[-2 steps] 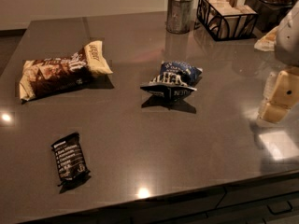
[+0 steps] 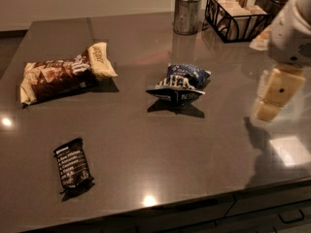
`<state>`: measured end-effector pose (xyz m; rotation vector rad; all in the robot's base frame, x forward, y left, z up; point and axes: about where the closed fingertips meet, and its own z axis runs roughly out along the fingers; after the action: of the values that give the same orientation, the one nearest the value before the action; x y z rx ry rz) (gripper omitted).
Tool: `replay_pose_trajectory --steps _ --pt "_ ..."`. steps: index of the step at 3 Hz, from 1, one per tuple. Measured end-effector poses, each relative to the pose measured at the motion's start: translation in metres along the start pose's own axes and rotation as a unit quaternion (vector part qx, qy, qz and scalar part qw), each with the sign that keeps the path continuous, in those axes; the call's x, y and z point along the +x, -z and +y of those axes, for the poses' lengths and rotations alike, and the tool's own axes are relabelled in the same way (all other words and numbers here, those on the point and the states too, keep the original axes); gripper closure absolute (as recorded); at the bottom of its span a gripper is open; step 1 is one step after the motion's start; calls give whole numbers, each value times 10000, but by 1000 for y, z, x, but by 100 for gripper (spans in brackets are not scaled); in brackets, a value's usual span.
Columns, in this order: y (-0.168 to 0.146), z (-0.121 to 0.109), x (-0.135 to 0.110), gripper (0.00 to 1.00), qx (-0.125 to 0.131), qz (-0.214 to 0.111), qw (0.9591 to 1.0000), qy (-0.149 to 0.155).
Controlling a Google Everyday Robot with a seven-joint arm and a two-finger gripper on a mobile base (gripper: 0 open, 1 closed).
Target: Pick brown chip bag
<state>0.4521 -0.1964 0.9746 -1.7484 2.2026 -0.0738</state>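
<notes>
The brown chip bag [image 2: 63, 73] lies flat on the dark grey counter [image 2: 146, 144] at the far left; it is dark brown with cream ends and white lettering. My gripper [image 2: 273, 95] hangs above the counter's right side, far from the bag and to the right of the blue and white bag. It holds nothing that I can see.
A blue and white bag [image 2: 181, 83] sits mid-counter. A small black packet [image 2: 73, 169] lies front left. At the back right stand a metal cup [image 2: 186, 14] and a black wire basket [image 2: 235, 16]. The counter's front edge runs along the bottom.
My gripper and arm have shifted slightly to the left over the right side of the counter. The bags and packet have not moved.
</notes>
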Motion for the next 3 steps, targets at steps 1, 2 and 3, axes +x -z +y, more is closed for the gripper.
replay_pose_trajectory --steps 1,2,3 --pt "-22 -14 -40 0 -67 -143 9996 225" --pt "-50 -29 -86 0 -159 -300 9986 394" --pt "-75 -43 -133 0 -266 -497 9973 467"
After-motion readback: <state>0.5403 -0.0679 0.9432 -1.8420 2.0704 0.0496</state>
